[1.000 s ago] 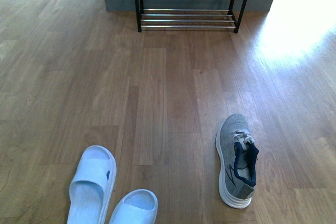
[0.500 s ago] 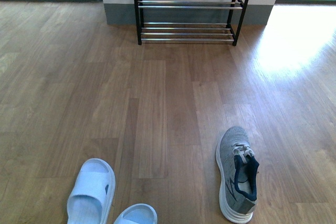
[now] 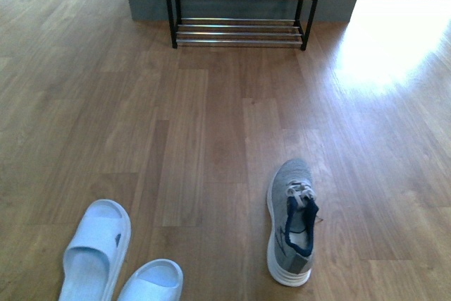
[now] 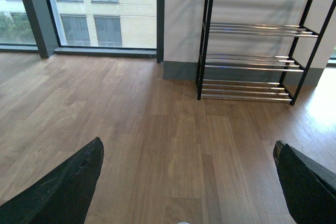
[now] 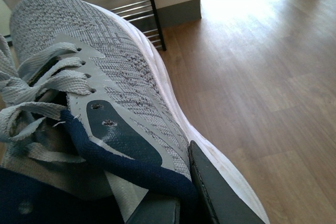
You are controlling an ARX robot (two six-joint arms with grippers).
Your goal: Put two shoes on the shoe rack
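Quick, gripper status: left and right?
Left gripper: open, nothing between its fingers.
Right gripper: closed on a grey sneaker.

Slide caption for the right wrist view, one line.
Right gripper clamps grey knit sneaker by its collar, shoe rack behind.

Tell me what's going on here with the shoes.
The right gripper is clamped on one grey sneaker at its collar. The left gripper is open and empty. The other sneaker lies on the floor near two pale slippers; the shoe rack stands empty across the room.
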